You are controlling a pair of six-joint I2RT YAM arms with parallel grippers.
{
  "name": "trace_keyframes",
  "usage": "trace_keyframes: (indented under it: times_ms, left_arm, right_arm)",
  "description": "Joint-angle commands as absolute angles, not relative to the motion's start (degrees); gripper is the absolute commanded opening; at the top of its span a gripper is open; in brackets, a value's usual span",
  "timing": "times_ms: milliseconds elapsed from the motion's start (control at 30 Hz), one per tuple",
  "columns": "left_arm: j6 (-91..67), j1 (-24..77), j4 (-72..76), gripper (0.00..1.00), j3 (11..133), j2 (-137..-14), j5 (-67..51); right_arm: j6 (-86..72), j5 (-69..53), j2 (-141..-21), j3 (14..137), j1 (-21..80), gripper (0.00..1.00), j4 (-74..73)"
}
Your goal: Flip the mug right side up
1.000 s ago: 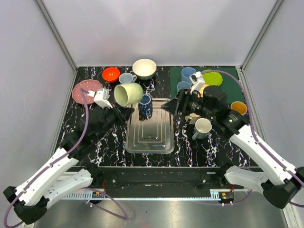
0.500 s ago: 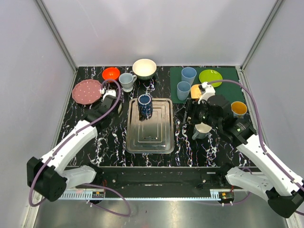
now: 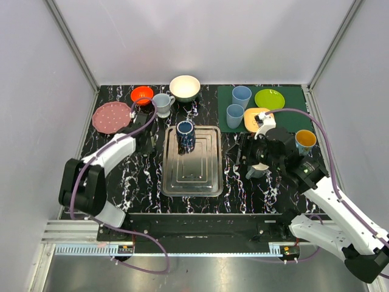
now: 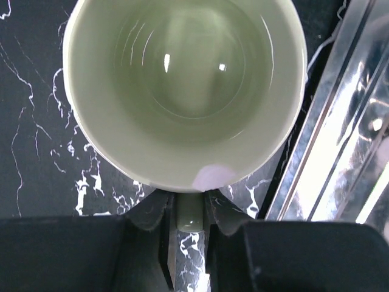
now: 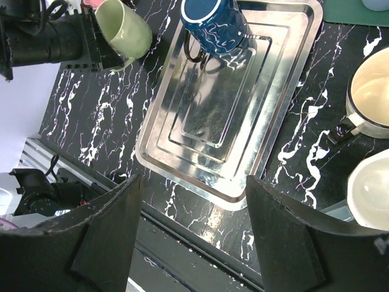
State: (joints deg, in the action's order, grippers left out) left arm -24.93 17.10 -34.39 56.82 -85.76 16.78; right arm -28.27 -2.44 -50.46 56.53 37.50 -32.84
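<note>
The pale green mug [image 4: 182, 91] is open side up, facing my left wrist camera, just left of the steel tray [image 4: 340, 152]. My left gripper [image 4: 185, 210] is shut on its handle. In the right wrist view the mug [image 5: 124, 27] hangs at the left gripper's [image 5: 91, 45] tip, low over the table; I cannot tell if it touches. In the top view the left gripper [image 3: 144, 131] hides the mug. My right gripper [image 5: 194, 243] is open and empty, above the table right of the tray [image 3: 191, 176].
A dark blue mug [image 3: 185, 132] stands at the tray's far end. A white mug [image 3: 258, 165] sits under my right arm. A grey mug [image 3: 161, 102], red bowl [image 3: 142, 94], pink plate [image 3: 112, 117] and cream bowl [image 3: 185, 87] lie behind the left gripper.
The left arm has carried the green mug from high over the tray's far left corner down beside the tray and turned its opening upward. The right arm has drawn back to the right.
</note>
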Motion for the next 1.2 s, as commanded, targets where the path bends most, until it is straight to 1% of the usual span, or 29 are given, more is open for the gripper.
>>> trace_keyframes:
  times_ms: [0, 300, 400, 433, 467, 533, 567, 667, 700, 767, 800, 833, 867, 900, 967, 1067, 1167]
  left_arm:
    - [-23.56, 14.95, -26.72, 0.00, 63.45, -87.97, 18.10]
    - [-21.27, 12.57, -26.28, 0.00, 69.69, -96.67, 17.40]
    - [-21.27, 12.39, -26.37, 0.05, 70.14, -98.26, 17.58]
    - [-21.27, 12.31, -26.37, 0.09, 70.14, -98.61, 17.58]
    - [-21.36, 12.22, -26.45, 0.16, 70.14, -98.61, 17.58]
    - [-21.53, 12.13, -26.37, 0.27, 69.87, -98.44, 17.40]
    - [-21.53, 12.13, -26.45, 0.37, 69.87, -98.18, 17.40]
    - [-22.50, 12.13, -27.50, 0.52, 69.70, -95.63, 17.75]
    - [-23.20, 12.13, -28.21, 0.58, 69.70, -92.93, 17.93]
    - [-25.13, 12.83, -29.27, 0.65, 68.56, -88.62, 17.58]
    - [-25.66, 13.53, -29.18, 0.85, 66.90, -83.72, 17.40]
    - [-26.19, 14.67, -28.92, 0.90, 66.10, -81.50, 17.32]
    - [-25.84, 17.90, -28.39, 0.93, 65.22, -79.47, 16.44]
    - [-25.14, 20.02, -27.43, 0.99, 63.65, -76.49, 15.22]
    - [-22.95, 25.71, -25.06, 0.99, 62.23, -74.98, 10.13]
    - [-19.26, 30.65, -24.43, 0.99, 61.96, -77.33, 3.36]
    - [-16.88, 33.30, -27.42, 0.97, 64.33, -82.78, 2.82]
  right_arm:
    - [-28.21, -2.11, -49.57, 55.99, 37.79, 0.73, -32.08]
    - [-27.69, -1.50, -49.83, 55.63, 37.71, 0.73, -32.69]
    - [-27.51, -1.14, -50.10, 55.72, 37.79, 0.73, -32.78]
    - [-27.51, -1.14, -50.10, 55.72, 37.79, 0.73, -32.78]
    - [-27.51, -1.14, -50.27, 55.72, 37.79, 0.73, -32.78]
    - [-27.33, -1.14, -50.71, 55.63, 37.79, 0.73, -32.61]
    - [-27.33, -1.23, -50.97, 55.63, 37.79, 0.73, -32.61]
    - [-27.42, -1.67, -51.42, 55.72, 37.79, 0.73, -32.43]
    - [-27.42, -1.67, -51.42, 55.72, 37.71, 0.73, -32.43]
    - [-27.33, -1.76, -51.42, 55.63, 37.71, 0.73, -32.26]
    - [-27.33, -1.76, -51.50, 55.55, 37.71, 0.73, -32.34]
    - [-27.16, -1.67, -51.50, 55.37, 37.79, 0.73, -32.17]
    - [-26.90, -1.58, -51.59, 55.28, 37.79, 0.73, -32.08]
    - [-26.63, -1.23, -51.77, 55.11, 37.79, 0.73, -31.91]
    - [-26.37, -1.06, -52.38, 54.93, 37.79, 0.73, -31.82]
    - [-26.28, -1.23, -52.91, 55.37, 37.71, 0.73, -31.90]
    - [-26.63, -1.58, -52.74, 55.72, 37.79, 0.73, -32.08]
